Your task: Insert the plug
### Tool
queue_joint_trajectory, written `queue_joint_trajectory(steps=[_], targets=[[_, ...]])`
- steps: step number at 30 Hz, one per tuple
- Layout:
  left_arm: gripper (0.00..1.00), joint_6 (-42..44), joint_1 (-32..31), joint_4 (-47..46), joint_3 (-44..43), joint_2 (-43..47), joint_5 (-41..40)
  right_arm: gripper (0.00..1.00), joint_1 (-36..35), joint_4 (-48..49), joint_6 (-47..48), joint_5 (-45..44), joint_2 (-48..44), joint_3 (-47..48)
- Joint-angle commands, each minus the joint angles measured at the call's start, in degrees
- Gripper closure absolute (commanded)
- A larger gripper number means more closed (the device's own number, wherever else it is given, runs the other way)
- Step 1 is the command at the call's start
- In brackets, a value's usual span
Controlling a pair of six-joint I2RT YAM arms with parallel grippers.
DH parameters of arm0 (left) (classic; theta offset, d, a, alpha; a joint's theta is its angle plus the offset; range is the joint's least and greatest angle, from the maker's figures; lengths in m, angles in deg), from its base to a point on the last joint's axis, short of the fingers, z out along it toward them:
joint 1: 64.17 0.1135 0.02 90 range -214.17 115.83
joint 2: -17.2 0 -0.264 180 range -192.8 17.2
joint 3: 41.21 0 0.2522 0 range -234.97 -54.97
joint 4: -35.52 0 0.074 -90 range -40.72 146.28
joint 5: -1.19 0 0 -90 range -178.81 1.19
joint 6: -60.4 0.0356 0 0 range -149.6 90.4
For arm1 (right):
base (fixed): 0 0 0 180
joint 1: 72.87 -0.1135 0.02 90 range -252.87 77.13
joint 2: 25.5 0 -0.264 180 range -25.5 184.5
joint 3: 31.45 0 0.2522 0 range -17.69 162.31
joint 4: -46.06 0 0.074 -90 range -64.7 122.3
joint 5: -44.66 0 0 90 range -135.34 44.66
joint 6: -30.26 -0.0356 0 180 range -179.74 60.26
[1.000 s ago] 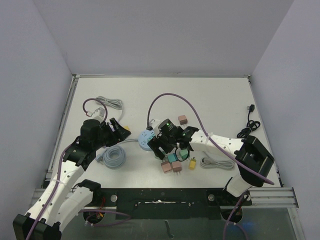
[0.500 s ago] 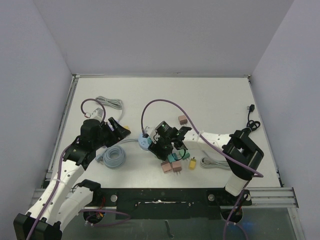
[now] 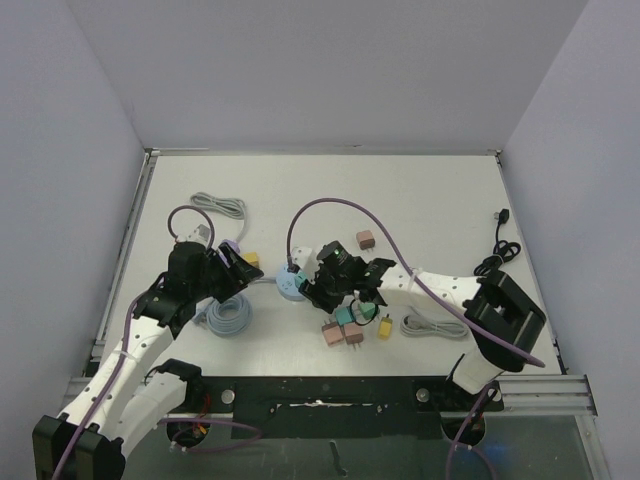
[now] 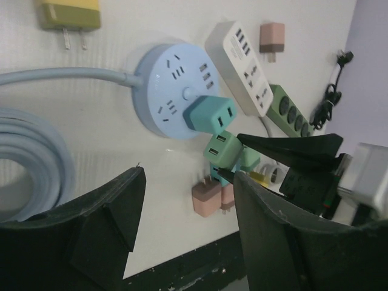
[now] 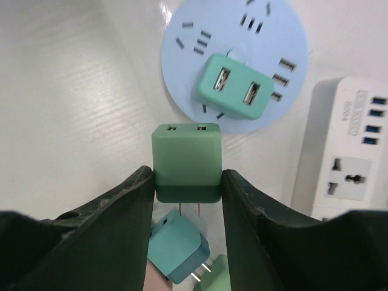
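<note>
My right gripper is shut on a green two-port plug, prongs pointing down in its wrist view, held just short of the round blue socket hub. A teal plug sits in that hub. In the top view the right gripper is at the hub's right edge. My left gripper is open and empty, left of the hub, looking across at the teal plug and the held green plug. It also shows in the top view.
A white power strip and a green strip lie beyond the hub. Loose teal and pink plugs and a small yellow one lie in front. A yellow plug, pink plug, blue coil and grey cables lie around.
</note>
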State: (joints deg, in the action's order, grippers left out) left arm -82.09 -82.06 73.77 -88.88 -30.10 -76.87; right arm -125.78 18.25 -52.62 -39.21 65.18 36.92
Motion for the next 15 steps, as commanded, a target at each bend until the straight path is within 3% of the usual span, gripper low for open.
queue_joint_trajectory(steps=[1,9,15], targets=[[0.43,-0.7,0.1,-9.2,0.1,-2.8,14.1,0.74,-0.8,14.8,-0.2,1.3,-9.1,-2.4],[0.42,-5.5,-0.8,-23.8,2.6,-6.0,30.4,0.73,-1.6,25.0,0.9,7.3,-15.5,-6.4],[0.42,-3.9,-1.1,-28.3,3.5,-5.1,30.0,0.73,-1.5,23.3,0.9,12.6,-15.9,-4.6]])
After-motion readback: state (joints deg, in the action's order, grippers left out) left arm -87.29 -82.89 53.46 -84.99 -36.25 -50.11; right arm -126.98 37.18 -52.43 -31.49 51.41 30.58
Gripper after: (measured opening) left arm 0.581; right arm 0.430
